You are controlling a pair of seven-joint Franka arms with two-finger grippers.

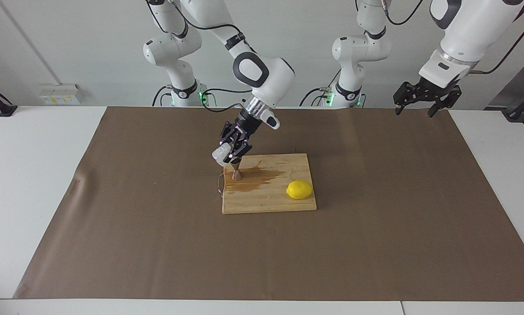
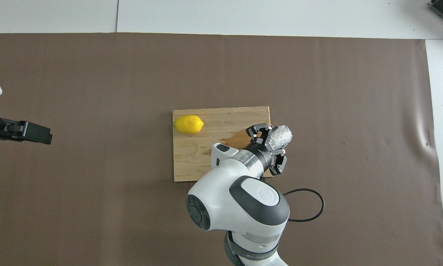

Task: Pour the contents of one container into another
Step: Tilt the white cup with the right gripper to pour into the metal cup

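My right gripper (image 1: 232, 149) is shut on the clear faceted glass tumbler (image 1: 220, 154) and holds it tipped on its side just over the small steel jigger (image 1: 235, 173). The jigger stands upright on the wooden cutting board (image 1: 266, 202), at the corner nearest the right arm's end. In the overhead view the right gripper (image 2: 272, 143) and the tumbler (image 2: 283, 136) cover the jigger. My left gripper (image 1: 416, 107) is open and empty, and waits raised near the left arm's end of the table; it also shows in the overhead view (image 2: 31, 132).
A yellow lemon (image 1: 299, 190) lies on the board (image 2: 192, 162), also in the overhead view (image 2: 188, 124). A dark wet stain (image 1: 257, 177) spreads across the board from the jigger. A brown mat (image 1: 375, 227) covers the table. A black cable (image 2: 310, 207) loops beside my right arm.
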